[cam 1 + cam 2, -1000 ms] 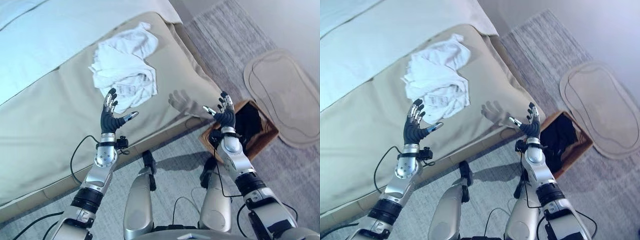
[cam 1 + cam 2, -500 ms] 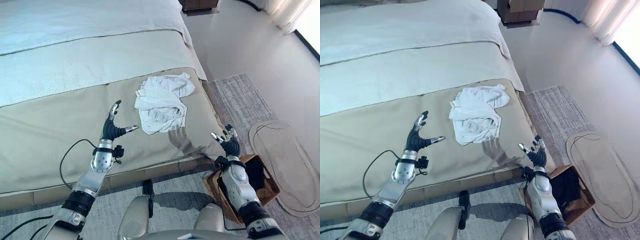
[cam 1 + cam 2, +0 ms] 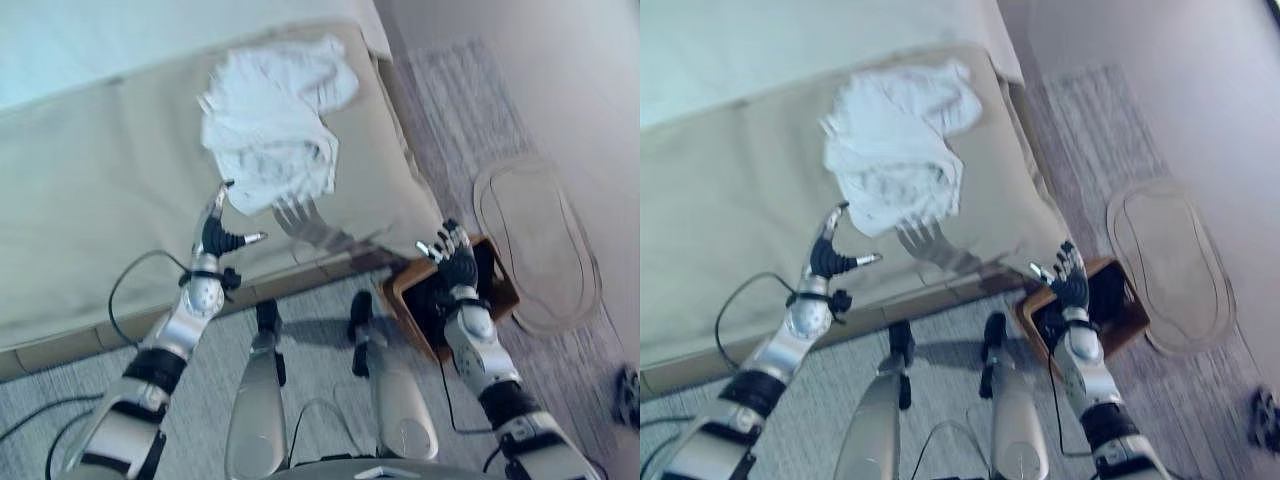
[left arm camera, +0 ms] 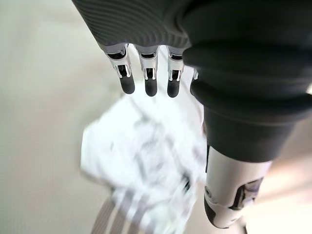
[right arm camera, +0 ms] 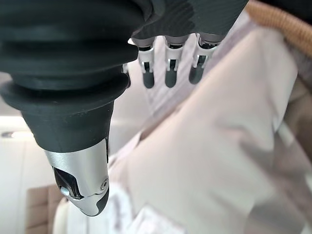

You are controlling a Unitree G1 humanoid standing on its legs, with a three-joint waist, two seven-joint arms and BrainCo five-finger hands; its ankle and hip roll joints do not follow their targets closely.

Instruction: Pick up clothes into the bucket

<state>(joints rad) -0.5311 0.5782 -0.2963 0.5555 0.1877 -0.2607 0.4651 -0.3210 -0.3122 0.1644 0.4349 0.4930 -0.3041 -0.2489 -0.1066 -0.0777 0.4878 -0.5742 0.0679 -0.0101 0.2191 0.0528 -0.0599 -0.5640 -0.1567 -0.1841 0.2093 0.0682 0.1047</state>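
A crumpled white garment (image 3: 268,130) lies on the beige bed cover (image 3: 90,200), near the bed's right corner. My left hand (image 3: 214,236) is raised open just short of the garment's near edge; in the left wrist view its straight fingers (image 4: 146,80) point over the white cloth (image 4: 146,165). My right hand (image 3: 457,262) is open above the brown basket (image 3: 404,292), which stands on the floor by the bed corner with dark clothing (image 3: 1105,295) inside. The right wrist view has the fingers (image 5: 168,70) straight and the basket's rim (image 5: 278,19) past them.
An oval beige mat (image 3: 535,250) lies on the grey carpet (image 3: 60,400) right of the basket. A white sheet (image 3: 100,40) covers the bed farther back. A small dark object (image 3: 626,396) sits on the floor at the far right.
The whole picture has shifted, so the camera has moved. Both hands stay raised and open; my left hand's fingertips now sit closer to the white garment's near edge.
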